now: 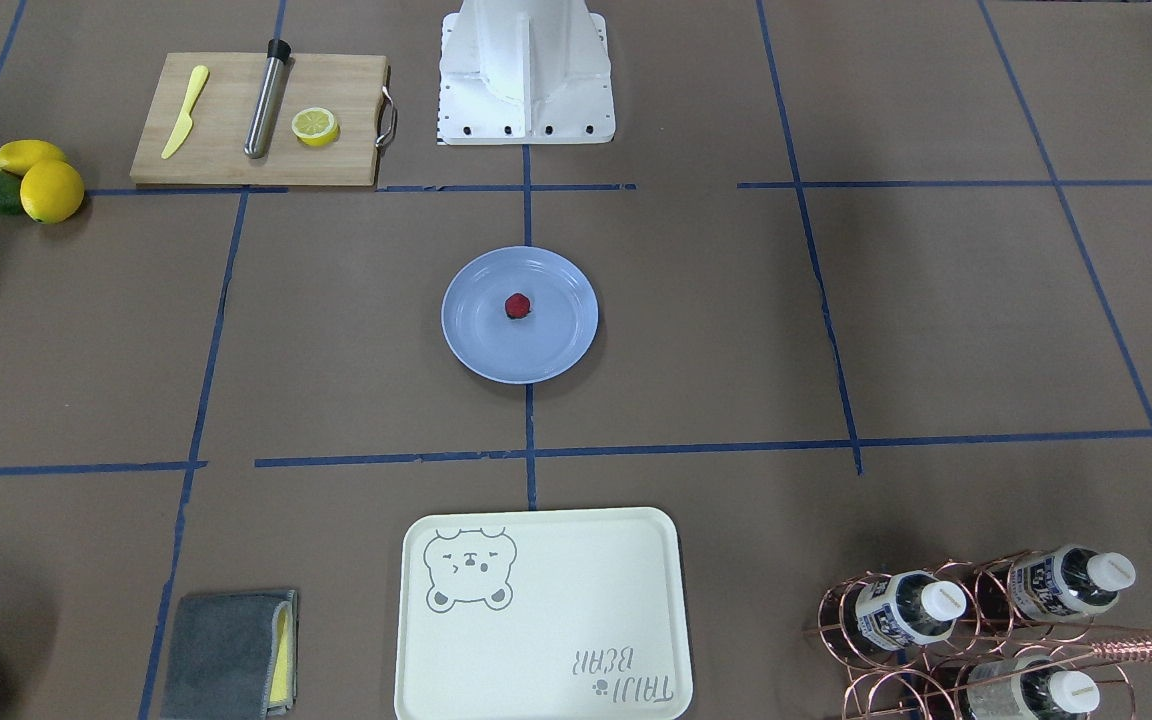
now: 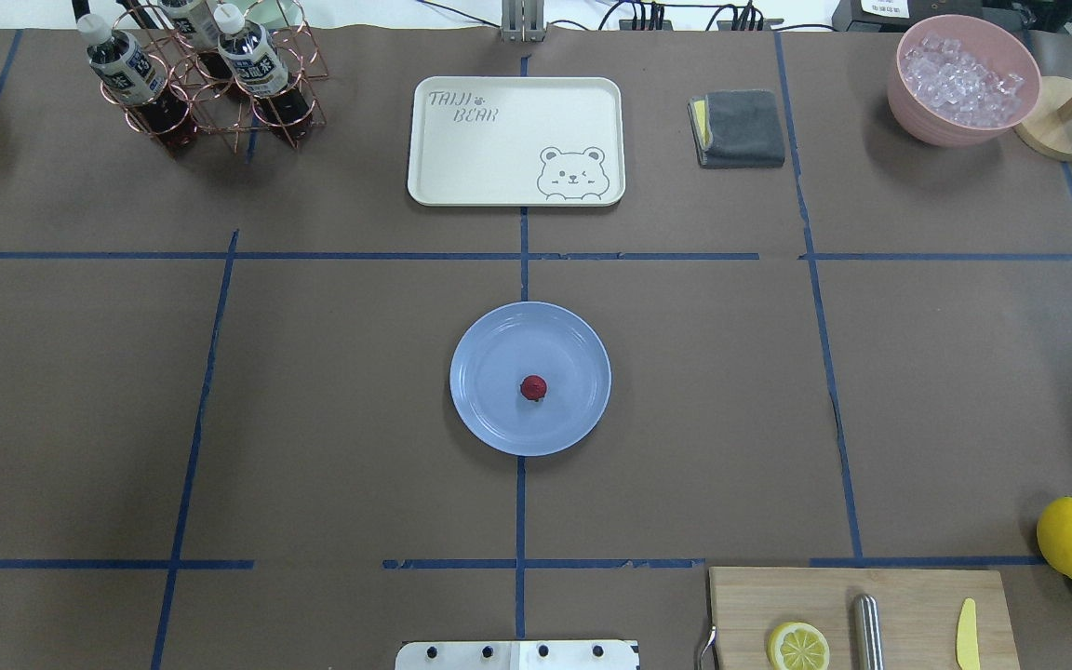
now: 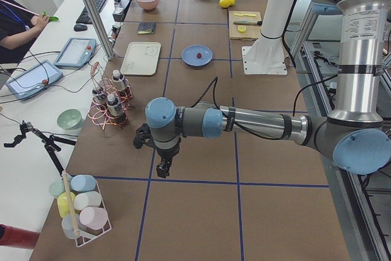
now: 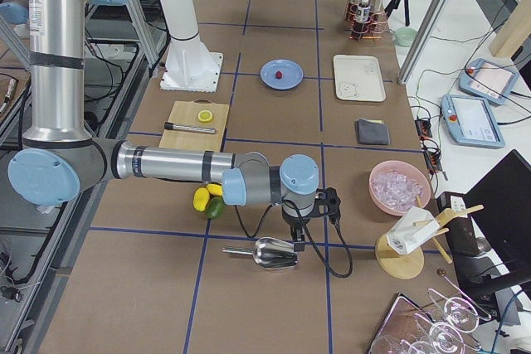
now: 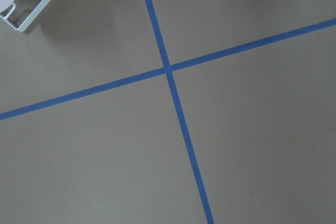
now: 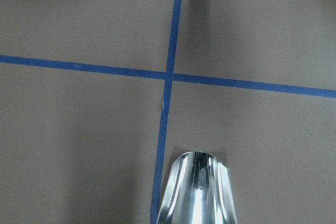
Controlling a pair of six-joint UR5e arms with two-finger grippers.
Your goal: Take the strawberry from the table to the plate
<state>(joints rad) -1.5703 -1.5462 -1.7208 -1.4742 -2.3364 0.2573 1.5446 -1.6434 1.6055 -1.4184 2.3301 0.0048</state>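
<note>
The strawberry (image 2: 533, 388) rests on the plate (image 2: 489, 419) at frame centre, seemingly delivered. The left gripper (image 3: 164, 168) and right gripper (image 4: 296, 242) hang aside; whether they are open or closed cannot be told.

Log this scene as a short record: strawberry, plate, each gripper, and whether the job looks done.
strawberry: lying near the middle of the plate
plate: at the centre of the table, over a blue tape line
left gripper: over bare table, far from the plate; open or shut cannot be told
right gripper: beside a metal scoop, far from the plate; open or shut cannot be told
job: looks done
</note>
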